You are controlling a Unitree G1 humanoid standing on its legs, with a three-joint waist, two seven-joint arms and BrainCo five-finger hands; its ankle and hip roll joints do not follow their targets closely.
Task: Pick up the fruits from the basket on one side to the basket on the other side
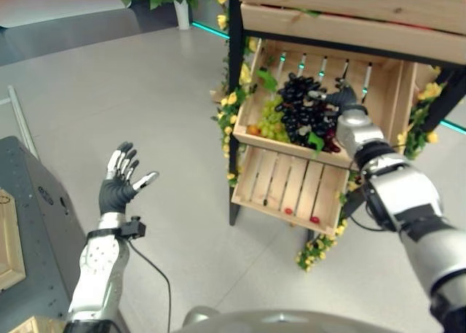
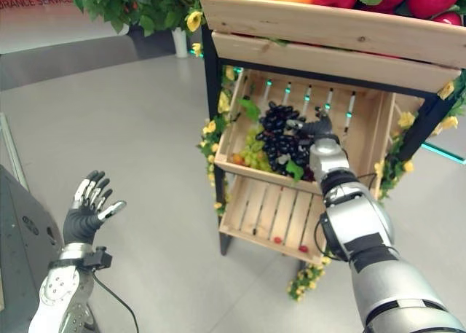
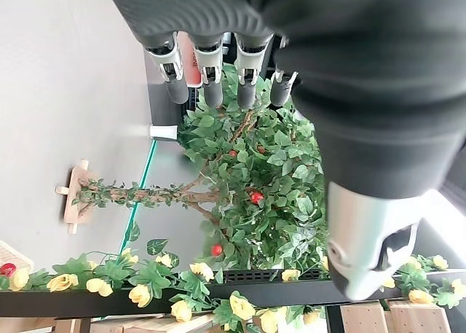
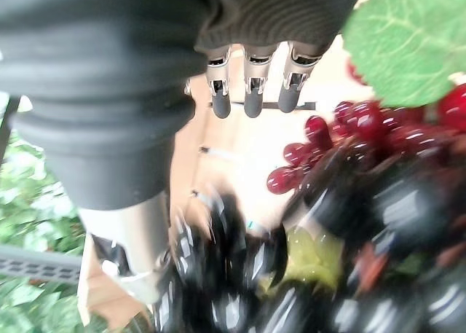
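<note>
Dark grapes (image 4: 378, 224) crowd the right wrist view just under the right hand (image 1: 341, 98), fingers straight and holding nothing, over the wooden crate (image 1: 389, 100) heaped with dark, green and red bunches whose long axis I cannot tell, while the left hand (image 1: 121, 178) hangs open, well apart.

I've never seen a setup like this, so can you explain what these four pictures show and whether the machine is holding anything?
This is a humanoid robot with two silver arms. Two pictures come from cameras in its head, looking down; two come from cameras on its wrists, looking along each hand. Its right hand reaches into the slatted wooden crate on a black-framed stand, fingers straight, over the bunches of dark purple grapes, beside green grapes. It grips nothing yet. The left hand is open above the grey floor. A lower wooden crate holds small red fruits.
</note>
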